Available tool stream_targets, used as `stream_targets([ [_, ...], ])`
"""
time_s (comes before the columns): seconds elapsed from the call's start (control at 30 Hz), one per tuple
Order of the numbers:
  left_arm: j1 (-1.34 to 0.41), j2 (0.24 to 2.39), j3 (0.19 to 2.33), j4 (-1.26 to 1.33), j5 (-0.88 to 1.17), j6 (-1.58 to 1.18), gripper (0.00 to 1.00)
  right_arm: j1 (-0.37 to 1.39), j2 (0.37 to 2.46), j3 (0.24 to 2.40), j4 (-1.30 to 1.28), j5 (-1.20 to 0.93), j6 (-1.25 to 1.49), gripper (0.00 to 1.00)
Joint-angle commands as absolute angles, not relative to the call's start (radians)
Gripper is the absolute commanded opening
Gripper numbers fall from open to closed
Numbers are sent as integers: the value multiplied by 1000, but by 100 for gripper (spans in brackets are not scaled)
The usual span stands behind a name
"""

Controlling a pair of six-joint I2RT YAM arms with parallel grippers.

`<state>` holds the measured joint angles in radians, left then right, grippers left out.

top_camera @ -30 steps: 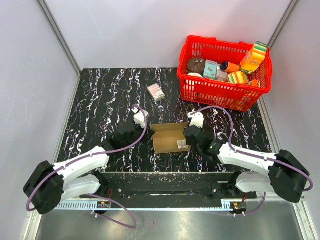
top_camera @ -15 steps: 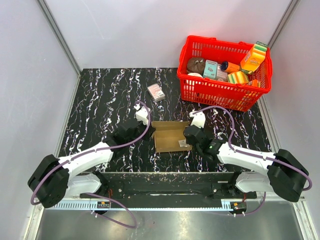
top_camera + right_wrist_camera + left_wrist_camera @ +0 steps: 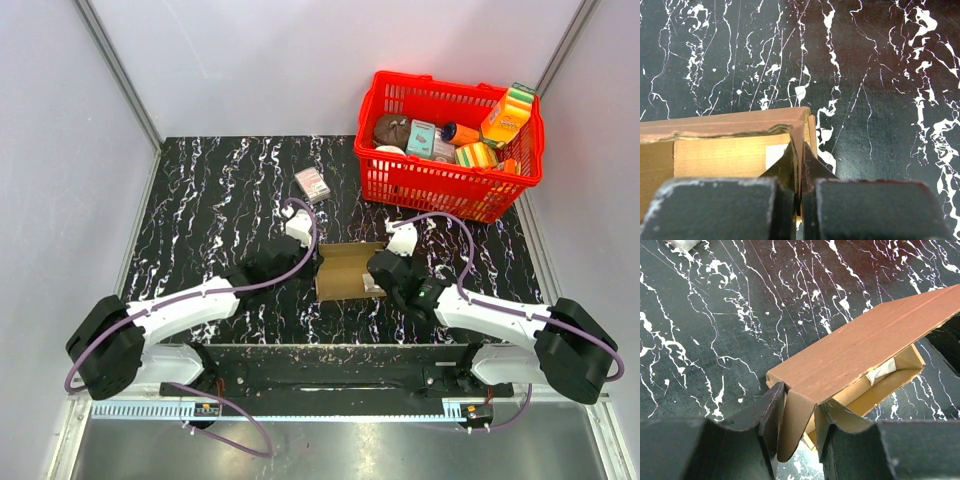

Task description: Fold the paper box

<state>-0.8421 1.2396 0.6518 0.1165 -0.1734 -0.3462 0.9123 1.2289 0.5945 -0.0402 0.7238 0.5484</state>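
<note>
At paper box (image 3: 345, 268) — L fingers (image 3: 767, 409) part-open astride flap (image 3: 796, 415), R fingers (image 3: 814, 172) clamped.

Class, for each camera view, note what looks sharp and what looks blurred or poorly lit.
Top external: evenly lit, sharp throughout. Left wrist: paper box crisp, left claw fingers dark and soft. Right wrist: marbled table crisp, right claw fingers blurred.

R wrist view: paper box (image 3: 725, 145) cut off at left edge and bottom; its wall edge vanishes between the tips of my right claw (image 3: 799, 170).
L wrist view: box's far end runs off frame at right. White label (image 3: 881, 371) inside is part-covered by the top panel. Pale obj. (image 3: 684, 244) in top-left corner is clipped, can't ID.
Top view: small carton (image 3: 312, 184) print too small to read. Goods (image 3: 420, 138) part-hidden behind basket (image 3: 440, 190) wall.
</note>
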Motion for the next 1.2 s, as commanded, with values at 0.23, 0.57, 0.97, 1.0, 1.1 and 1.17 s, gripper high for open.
stream_targets([
  [0.23,-926,1328,785,6,-336,-397,25,936,1207,601,57,772,615,0],
  [0.57,-930,1333,807,3,-371,-419,20,960,1226,594,89,798,667,0],
  [0.97,-930,1373,896,-52,-407,-474,20,1057,1275,621,54,933,767,0],
  [1.0,-930,1379,896,-52,-408,-483,20,1069,1281,623,57,939,778,0],
  [1.1,-930,1381,877,-31,-413,-511,19,1080,1292,614,78,954,781,0],
  [1.17,-930,1371,858,-15,-413,-517,18,1081,1290,609,89,954,778,0],
])
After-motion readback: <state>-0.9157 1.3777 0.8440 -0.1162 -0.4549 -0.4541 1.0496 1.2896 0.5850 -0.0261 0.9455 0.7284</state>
